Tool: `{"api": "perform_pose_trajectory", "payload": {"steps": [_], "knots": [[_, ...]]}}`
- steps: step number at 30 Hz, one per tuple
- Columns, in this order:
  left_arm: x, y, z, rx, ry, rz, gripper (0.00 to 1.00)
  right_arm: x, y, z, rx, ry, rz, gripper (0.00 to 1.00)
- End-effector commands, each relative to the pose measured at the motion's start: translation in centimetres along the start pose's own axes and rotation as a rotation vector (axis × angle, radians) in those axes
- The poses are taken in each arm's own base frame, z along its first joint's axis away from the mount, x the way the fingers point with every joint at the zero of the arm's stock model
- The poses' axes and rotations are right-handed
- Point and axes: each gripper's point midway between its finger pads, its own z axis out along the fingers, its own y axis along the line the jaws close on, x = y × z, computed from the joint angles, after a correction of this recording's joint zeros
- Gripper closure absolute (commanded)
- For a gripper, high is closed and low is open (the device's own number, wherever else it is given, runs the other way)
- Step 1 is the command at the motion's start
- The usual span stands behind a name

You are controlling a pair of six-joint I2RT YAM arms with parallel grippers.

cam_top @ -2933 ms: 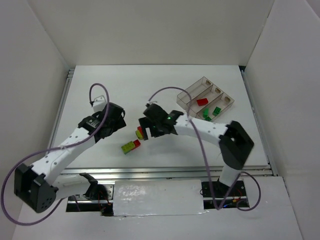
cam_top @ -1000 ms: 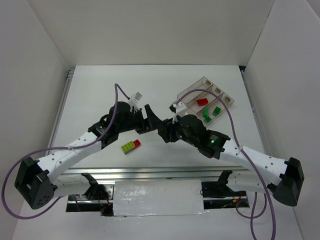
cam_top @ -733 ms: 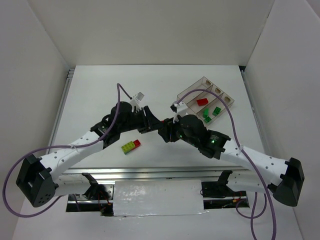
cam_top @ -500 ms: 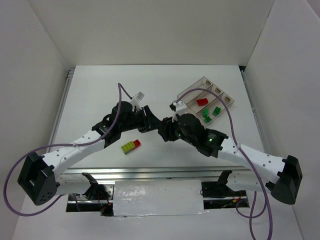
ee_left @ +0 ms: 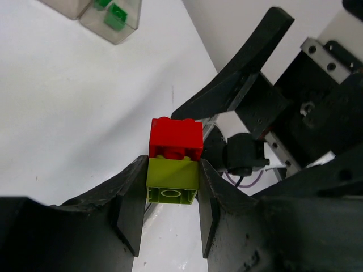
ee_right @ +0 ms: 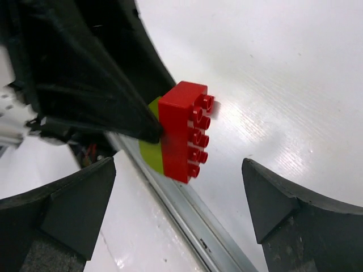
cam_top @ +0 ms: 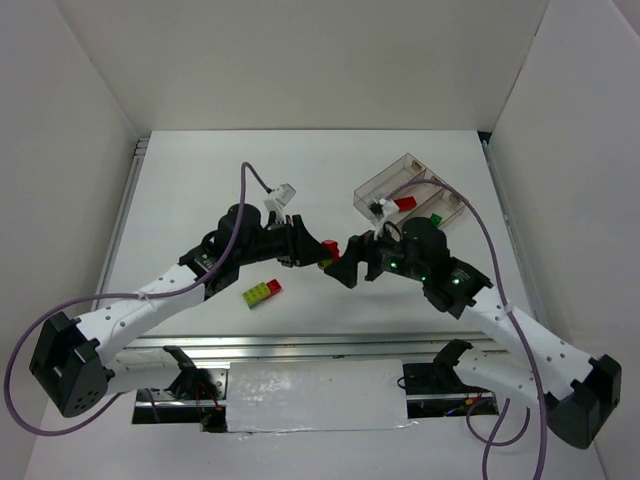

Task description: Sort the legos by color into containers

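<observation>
Handover just made. The right jaws, pinching a second ago, now stand spread wide and clear of the red brick (ee_right: 181,130). The left jaws have closed on the yellow-green brick (ee_left: 172,180) stuck to it, holding the pair above the desk (cam_top: 200,180), well apart from the trays (cam_top: 385,186). We judge the two colours still need pulling apart before sorting.

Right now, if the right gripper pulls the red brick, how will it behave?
Probably rigid: the red brick looks like hard glossy plastic, so smooth sides may slip. Likely light, being small beside the open right gripper. It may resist, then pop free, since it sits pressed onto the yellow-green brick clamped in the left gripper.
</observation>
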Motion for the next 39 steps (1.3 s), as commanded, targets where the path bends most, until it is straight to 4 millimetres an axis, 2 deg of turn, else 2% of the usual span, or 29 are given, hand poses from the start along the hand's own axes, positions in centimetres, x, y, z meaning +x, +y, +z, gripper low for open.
{"api": "perform_pose_trajectory", "payload": {"steps": [1, 2, 4, 8, 10, 12, 17, 21, 27, 29, 30, 31, 32, 35, 39], "knots": [[-1.4, -4.1, -1.4, 0.182, -0.038, 0.197, 1.0, -0.6, 3.8, -3.6, -0.268, -0.029, -0.093, 0.0], [-1.2, -4.5, -1.9, 0.206, -0.038, 0.22, 1.0, -1.0, 3.5, -4.2, -0.263, -0.044, -0.096, 0.0], [-0.9, -5.9, -2.8, 0.277, -0.037, 0.279, 1.0, -1.0, 4.0, -5.2, -0.303, -0.053, -0.103, 0.0], [0.0, -8.1, -4.4, 0.417, -0.022, 0.364, 1.0, -1.3, 4.2, -5.1, -0.332, -0.055, -0.112, 0.03], [0.6, -9.2, -5.3, 0.49, -0.011, 0.391, 1.0, -0.8, 5.3, -5.4, -0.413, -0.036, -0.107, 0.06], [0.9, -9.7, -5.8, 0.527, -0.009, 0.401, 1.0, -1.1, 6.6, -5.9, -0.502, -0.054, -0.116, 0.07], [1.4, -10.3, -6.4, 0.579, 0.002, 0.402, 1.0, -2.3, 7.5, -6.2, -0.539, -0.092, -0.134, 0.12], [1.6, -10.6, -6.5, 0.612, 0.006, 0.4, 1.0, -2.7, 7.9, -6.1, -0.563, -0.099, -0.131, 0.33], [1.4, -10.4, -6.0, 0.599, 0.005, 0.379, 1.0, -2.0, 8.3, -5.8, -0.625, -0.082, -0.106, 0.39], [1.3, -10.5, -5.9, 0.598, 0.004, 0.379, 1.0, -1.8, 8.3, -5.7, -0.64, -0.082, -0.1, 0.47], [1.2, -10.3, -5.7, 0.584, 0.003, 0.373, 1.0, -1.8, 8.4, -5.7, -0.644, -0.087, -0.103, 0.66], [1.1, -10.4, -5.7, 0.588, -0.001, 0.385, 1.0, -1.9, 8.2, -5.7, -0.634, -0.095, -0.107, 0.89], [1.5, -9.8, -5.6, 0.566, 0.02, 0.374, 1.0, -1.9, 8.0, -5.6, -0.617, -0.1, -0.112, 1.0], [0.6, -8.7, -5.0, 0.463, 0.001, 0.391, 1.0, -2.2, 6.3, -5.7, -0.526, -0.14, -0.131, 1.0], [0.1, -7.4, -5.9, 0.375, -0.072, 0.435, 1.0, -2.7, 5.8, -6.9, -0.52, -0.183, -0.148, 1.0]]}}
